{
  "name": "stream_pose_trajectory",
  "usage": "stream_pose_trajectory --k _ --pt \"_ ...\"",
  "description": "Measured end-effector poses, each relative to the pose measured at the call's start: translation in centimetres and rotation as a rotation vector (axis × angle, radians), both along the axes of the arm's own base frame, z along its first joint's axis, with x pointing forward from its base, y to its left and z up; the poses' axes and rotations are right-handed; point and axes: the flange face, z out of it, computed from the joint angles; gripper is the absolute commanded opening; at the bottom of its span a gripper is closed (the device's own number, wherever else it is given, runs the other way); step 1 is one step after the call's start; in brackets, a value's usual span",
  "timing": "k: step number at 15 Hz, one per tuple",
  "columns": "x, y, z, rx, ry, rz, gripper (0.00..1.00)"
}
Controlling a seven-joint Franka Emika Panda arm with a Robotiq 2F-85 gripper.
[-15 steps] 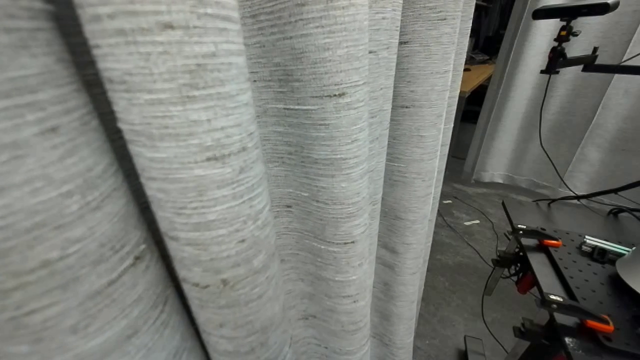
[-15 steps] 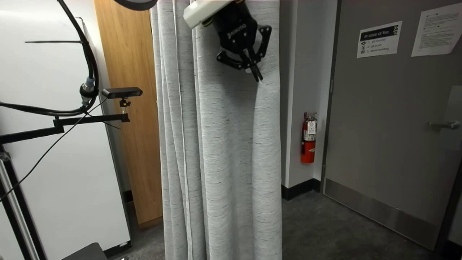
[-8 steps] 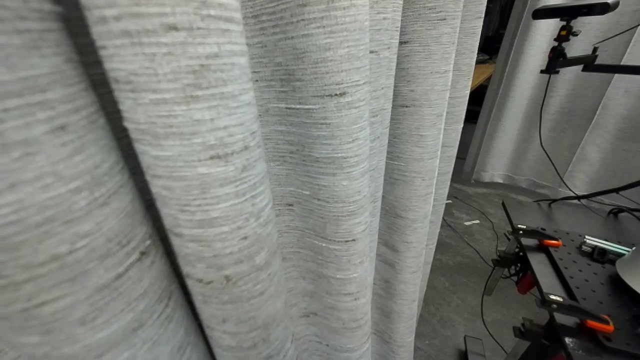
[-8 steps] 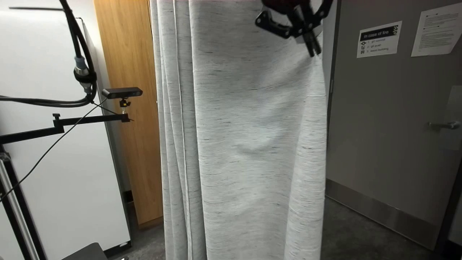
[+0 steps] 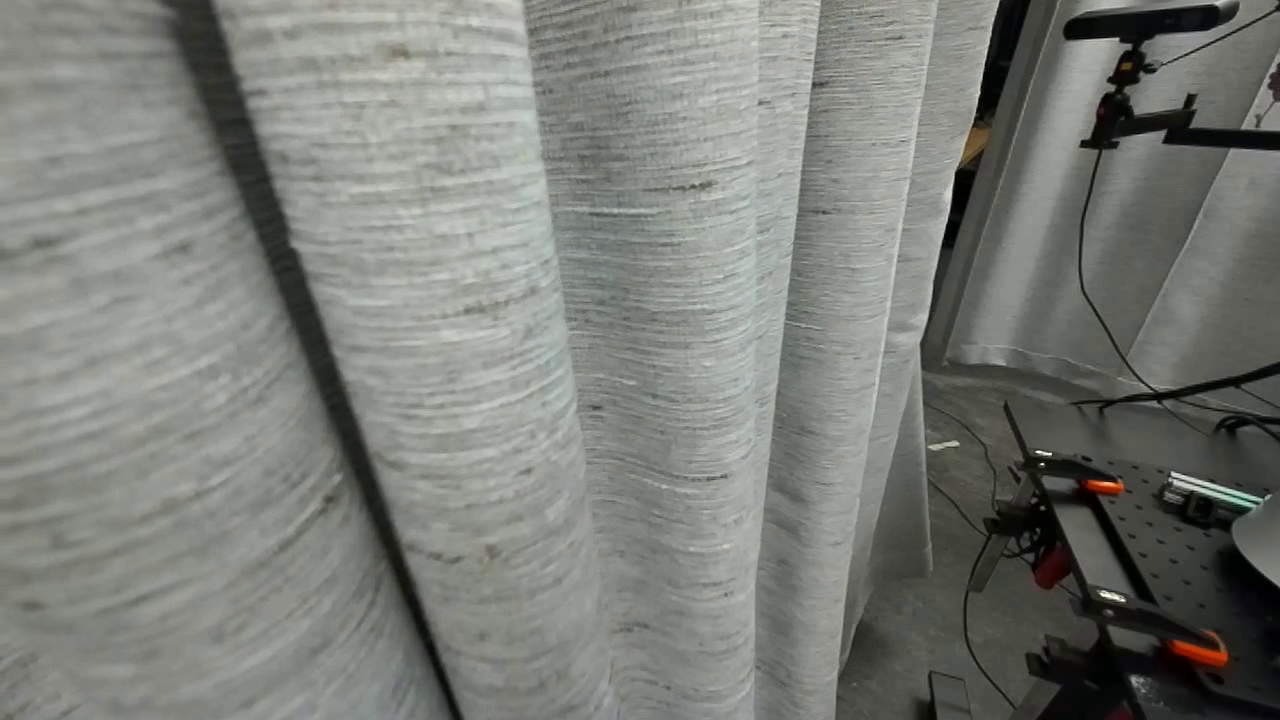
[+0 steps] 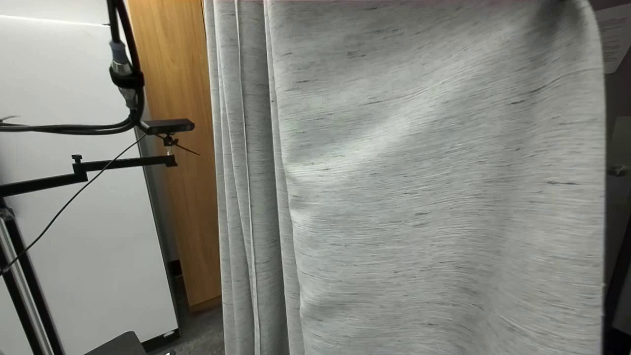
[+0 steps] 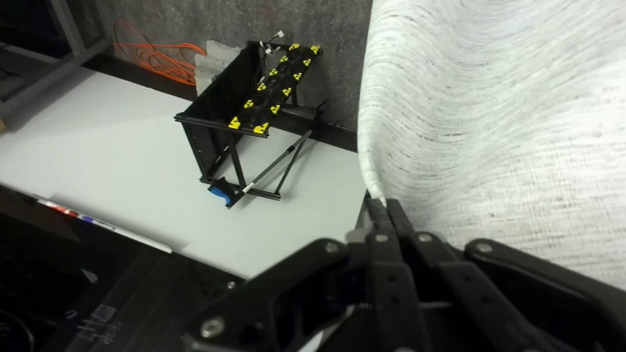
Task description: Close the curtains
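Note:
A light grey woven curtain shows in both exterior views. In an exterior view it [image 6: 419, 172] is stretched wide to the right, with several narrow folds bunched at its left. In an exterior view its [image 5: 650, 300] folds fill the left and middle. In the wrist view the curtain [image 7: 464, 122] fills the right side, and its edge runs down to my fingertips. My gripper [image 7: 384, 203] is shut on that curtain edge, with the cloth pinched between the tips. The gripper is not clearly seen in the exterior views; the pulled cloth rises to the top right there.
A camera on an arm [image 6: 167, 126] stands left of the curtain, near hanging cables [image 6: 125, 74] and a wooden panel [image 6: 172, 148]. A black perforated table [image 5: 1180, 570] has orange-handled clamps. In the wrist view are a black frame with yellow marks [image 7: 274, 88] and an orange cable [image 7: 166, 61].
My gripper has moved right and up out of the exterior view, drawing the curtain edge with it. The curtain now covers the fire extinguisher and most of the door. Cables shifted too.

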Motion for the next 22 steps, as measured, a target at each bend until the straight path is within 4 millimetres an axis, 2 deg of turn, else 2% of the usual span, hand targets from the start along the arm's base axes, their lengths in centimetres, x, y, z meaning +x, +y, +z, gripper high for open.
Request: stream_pose_trajectory --k 5,7,14,17,22 --pt "1.2 -4.1 3.6 -0.017 -0.081 -0.188 0.0" --pt "1.8 -6.0 4.5 -0.01 -0.096 -0.268 0.0" --pt "1.9 -12.8 3.9 0.068 -0.101 -0.51 0.0" --pt "1.0 -14.7 4.1 0.107 -0.136 -0.58 0.0" --pt "-2.3 -17.6 5.0 0.164 -0.189 -0.693 0.0"
